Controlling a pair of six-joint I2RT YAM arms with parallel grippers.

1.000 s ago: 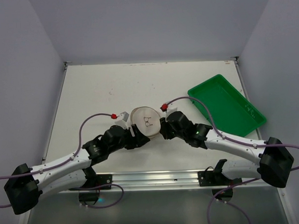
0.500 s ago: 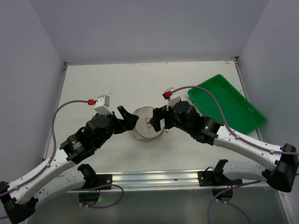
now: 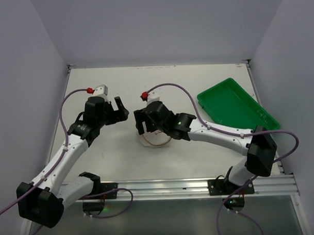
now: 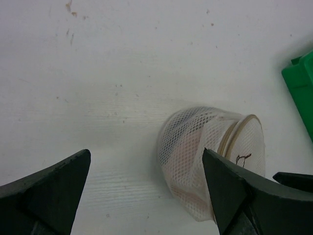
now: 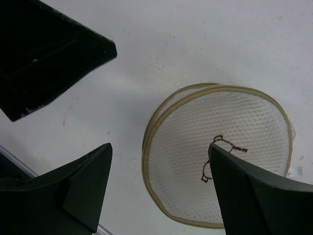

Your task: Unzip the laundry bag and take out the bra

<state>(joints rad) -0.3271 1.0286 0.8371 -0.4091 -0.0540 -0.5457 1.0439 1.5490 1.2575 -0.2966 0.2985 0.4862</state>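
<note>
From above, we see the left gripper pulled back and to the left. A second ago it pressed against the bag; now it stands apart from it, fingers spread and empty. The right gripper has swung across since then and now hangs over the bag's left part, with its arm reaching in from the right. A second ago the bag stood on edge between the two grippers; now it lies on the table on its own, near the middle. The tray has not moved from the right side.

In the left wrist view, the left gripper is wide open with bare table and part of the bag seen between its fingers. The bag lies on its side beyond the right finger, its mesh wall towards us and its tan-rimmed face turned right. A pinkish shade through the mesh is the bra, still inside. A corner of the tray shows at the right edge.

In the right wrist view, the right gripper is released, its fingers spread on either side above the bag and not touching it. The printed face looks up at us, tilted. We cannot tell whether the zip is open.
</note>
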